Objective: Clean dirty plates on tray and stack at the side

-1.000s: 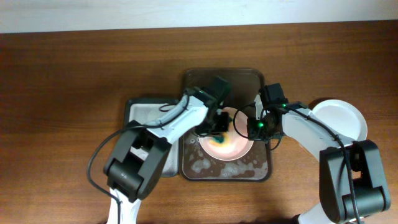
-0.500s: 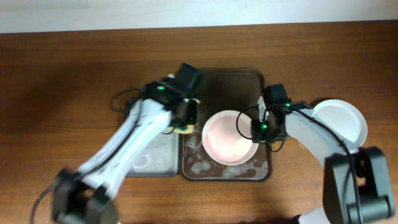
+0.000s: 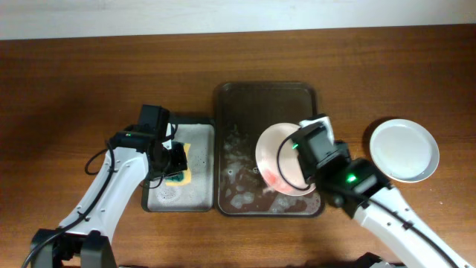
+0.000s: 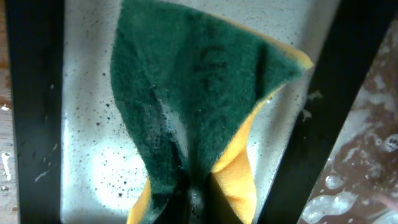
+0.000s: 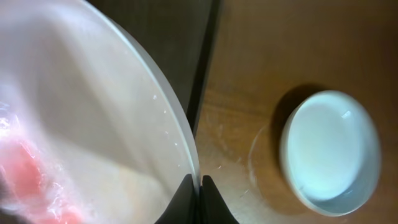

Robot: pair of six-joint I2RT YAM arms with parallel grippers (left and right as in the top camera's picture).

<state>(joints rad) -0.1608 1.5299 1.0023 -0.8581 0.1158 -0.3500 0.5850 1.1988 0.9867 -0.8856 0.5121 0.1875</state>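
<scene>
The dark brown tray (image 3: pixel 260 104) lies in the middle, wet and sudsy. My right gripper (image 3: pixel 303 165) is shut on the rim of a white plate (image 3: pixel 274 156) with a red smear and holds it tilted above the tray's right half. The wrist view shows the fingers (image 5: pixel 199 186) pinching that plate's (image 5: pixel 93 112) edge. A clean white plate (image 3: pixel 404 150) sits on the table to the right, also in the right wrist view (image 5: pixel 329 149). A third plate is not visible. My left gripper (image 3: pixel 175 160) is shut on a green and yellow sponge (image 4: pixel 199 93) over the grey tray (image 3: pixel 167 195).
The grey tray (image 4: pixel 93 124) with a black rim sits directly left of the brown tray (image 4: pixel 373 155), wet and speckled. Soap foam lies in patches on the brown tray's floor (image 3: pixel 238 179). Bare wooden table (image 3: pixel 74 89) surrounds both trays.
My left arm moved left from the brown tray to the grey tray with the sponge. My right gripper lifted and tilted the smeared plate off the brown tray.
</scene>
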